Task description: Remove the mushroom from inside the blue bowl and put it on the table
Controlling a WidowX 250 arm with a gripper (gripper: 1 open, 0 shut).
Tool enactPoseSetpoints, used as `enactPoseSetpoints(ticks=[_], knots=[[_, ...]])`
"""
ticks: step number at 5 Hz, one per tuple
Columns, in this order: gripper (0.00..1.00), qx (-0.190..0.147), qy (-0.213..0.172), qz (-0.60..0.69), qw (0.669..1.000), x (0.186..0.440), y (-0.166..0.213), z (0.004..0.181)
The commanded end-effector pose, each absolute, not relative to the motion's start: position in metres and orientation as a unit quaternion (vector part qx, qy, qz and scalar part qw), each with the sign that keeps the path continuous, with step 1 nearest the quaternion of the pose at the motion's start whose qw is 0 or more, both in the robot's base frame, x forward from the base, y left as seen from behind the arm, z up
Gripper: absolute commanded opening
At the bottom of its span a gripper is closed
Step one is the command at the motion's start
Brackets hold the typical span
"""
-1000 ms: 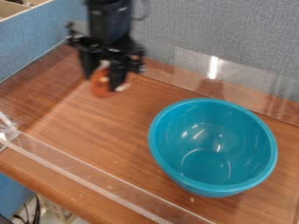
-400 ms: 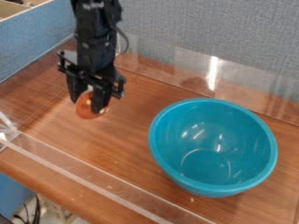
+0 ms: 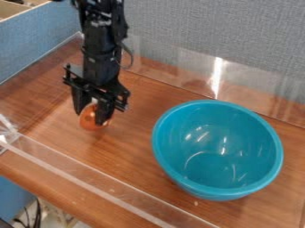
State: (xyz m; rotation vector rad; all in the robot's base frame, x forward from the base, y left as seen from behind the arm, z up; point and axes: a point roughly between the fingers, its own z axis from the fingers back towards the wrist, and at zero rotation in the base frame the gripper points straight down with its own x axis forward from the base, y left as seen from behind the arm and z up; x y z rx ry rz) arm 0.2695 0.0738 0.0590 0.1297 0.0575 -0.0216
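Mushroom [image 3: 93, 117], one, in one gripper [image 3: 96, 104].

We see the gripper [image 3: 95, 100] pointing down, its jaws closed on the mushroom [image 3: 93, 117], whose reddish-brown cap and pale patches show between and just below the fingers. Whether it touches the table [image 3: 119, 162] beneath the gripper, we cannot tell. Nearer the camera and well to one side of the gripper, we see the blue bowl [image 3: 218, 150] upright on the wood-grain top. Behind the gripper, we see a speckled grey wall [image 3: 226, 40].
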Motion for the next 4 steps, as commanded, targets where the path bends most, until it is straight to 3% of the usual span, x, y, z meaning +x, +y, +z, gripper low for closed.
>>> enactPoseSetpoints(ticks=[1, 4], knots=[[0.0, 0.069, 0.002, -0.005, 0.998, 0.2802, 0.0797, 0.0711], [0.0, 0.063, 0.006, -0.003, 0.998, 0.2813, 0.0836, 0.0677]])
